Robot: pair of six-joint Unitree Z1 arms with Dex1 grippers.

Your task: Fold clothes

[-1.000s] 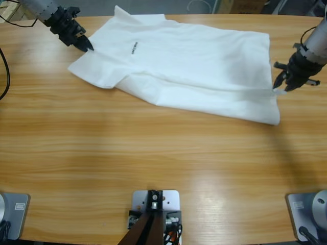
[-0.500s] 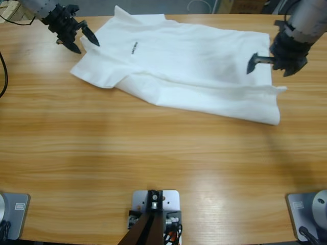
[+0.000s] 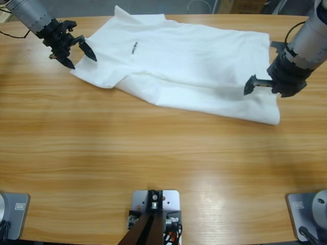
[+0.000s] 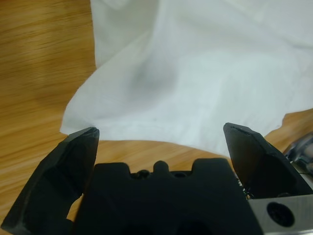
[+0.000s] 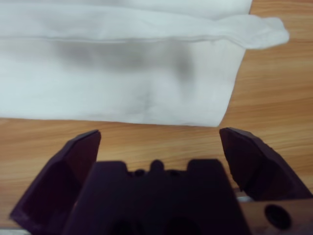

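The clothes are one white T-shirt [image 3: 189, 66], lying flat across the far half of the table with a small dark logo [image 3: 134, 47] on the chest. My left gripper [image 3: 80, 60] stands open just beyond the shirt's left sleeve [image 3: 94, 71]. The left wrist view shows that sleeve [image 4: 205, 73] ahead of the open left gripper [image 4: 161, 134], with nothing between the jaws. My right gripper [image 3: 265, 92] hovers open over the shirt's lower right corner. In the right wrist view the hem and a folded edge [image 5: 122, 83] lie ahead of the empty right gripper [image 5: 159, 133].
The wooden table [image 3: 153, 153] stretches from the shirt to the near edge. A dark cable [image 3: 4, 71] curves by my left arm at the far left corner. The table's far edge [image 3: 204, 15] runs just behind the shirt's collar side.
Both grippers have opened and let go of the shirt. The left one drew back off the sleeve. The right one lifted away from the hem, then moved over the lower right corner.
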